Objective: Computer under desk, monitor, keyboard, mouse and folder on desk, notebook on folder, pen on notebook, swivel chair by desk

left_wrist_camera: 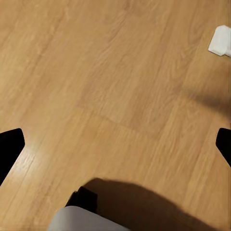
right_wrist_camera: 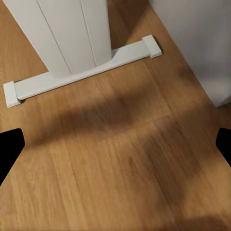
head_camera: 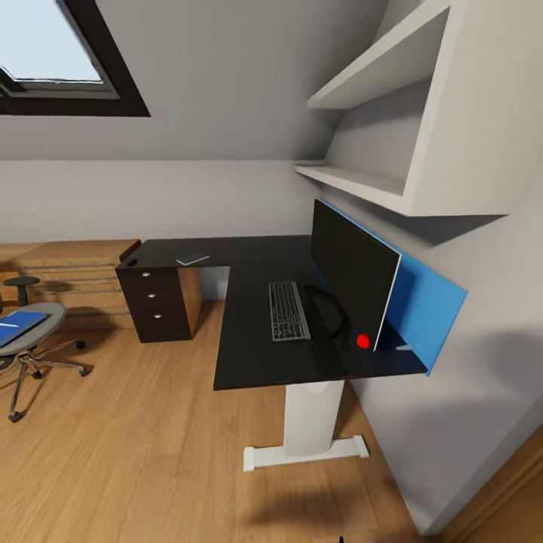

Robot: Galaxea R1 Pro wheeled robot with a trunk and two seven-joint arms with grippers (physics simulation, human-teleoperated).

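On desk: monitor, keyboard alongside; folder on swivel chair.

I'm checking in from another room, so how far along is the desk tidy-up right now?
Done: the wide black monitor stands on the black L-shaped desk, with the flat black keyboard beside it. In hand: nothing; both grippers are open over wooden floor. Left: the bright blue folder still lies on the grey swivel chair, apart from the desk. Mouse, notebook, pen unconfirmed.

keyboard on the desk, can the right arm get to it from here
Probably not yet: the right gripper hangs open low over the floor by the desk's white leg, while the keyboard lies up on the desk.
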